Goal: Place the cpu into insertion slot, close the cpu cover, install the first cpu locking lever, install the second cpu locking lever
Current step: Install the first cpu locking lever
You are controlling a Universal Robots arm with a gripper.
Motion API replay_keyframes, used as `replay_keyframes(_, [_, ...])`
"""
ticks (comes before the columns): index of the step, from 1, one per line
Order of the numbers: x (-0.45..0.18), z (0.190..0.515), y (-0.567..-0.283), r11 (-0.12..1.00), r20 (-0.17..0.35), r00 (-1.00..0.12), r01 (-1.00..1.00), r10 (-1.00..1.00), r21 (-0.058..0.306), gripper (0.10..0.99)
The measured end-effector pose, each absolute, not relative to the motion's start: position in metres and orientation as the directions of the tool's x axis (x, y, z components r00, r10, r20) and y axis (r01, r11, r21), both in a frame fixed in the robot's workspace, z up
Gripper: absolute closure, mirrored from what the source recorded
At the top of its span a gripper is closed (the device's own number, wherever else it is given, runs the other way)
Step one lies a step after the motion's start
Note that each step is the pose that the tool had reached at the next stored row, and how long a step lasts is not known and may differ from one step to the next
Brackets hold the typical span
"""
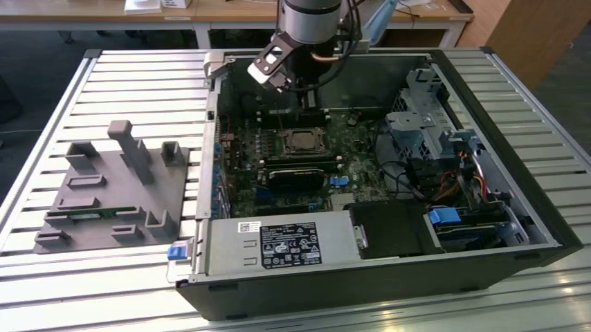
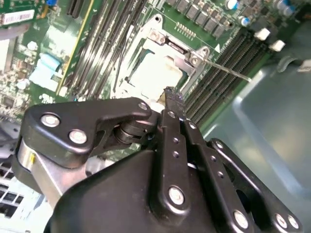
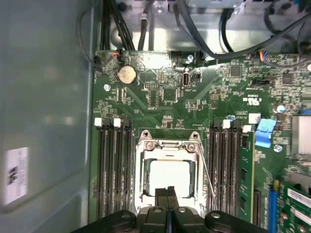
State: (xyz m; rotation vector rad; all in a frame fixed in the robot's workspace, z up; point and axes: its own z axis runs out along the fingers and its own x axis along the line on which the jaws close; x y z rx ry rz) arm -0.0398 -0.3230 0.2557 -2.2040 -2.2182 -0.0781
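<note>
Cpu (image 3: pixel 168 174), pale silvery square, lies under cpu cover (image 3: pixel 167 145); end effector (image 3: pixel 167 191) closed, empty.

- Open room straight above the insertion slot (image 1: pixel 282 143).
- A thin lever wire (image 3: pixel 207 172) juts over the memory slots (image 3: pixel 226 165) beside it.
- Drive cage (image 1: pixel 420 131) and cables (image 1: pixel 406 174) crowd the exterior view's right.

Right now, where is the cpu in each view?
Exterior view: the cpu sits on the motherboard, inside the case.
Second wrist view: the cpu lies just past the end effector.
First wrist view: the cpu lies between the memory slots.
Shared landmark: the silvery cpu cover framing it.
</note>
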Motion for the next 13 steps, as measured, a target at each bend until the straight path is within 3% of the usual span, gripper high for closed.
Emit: replay_keyframes(13, [-0.04, 0.28, -0.323, 0.006, 0.049, -0.007, 1.0, 0.999, 0.03, 0.98])
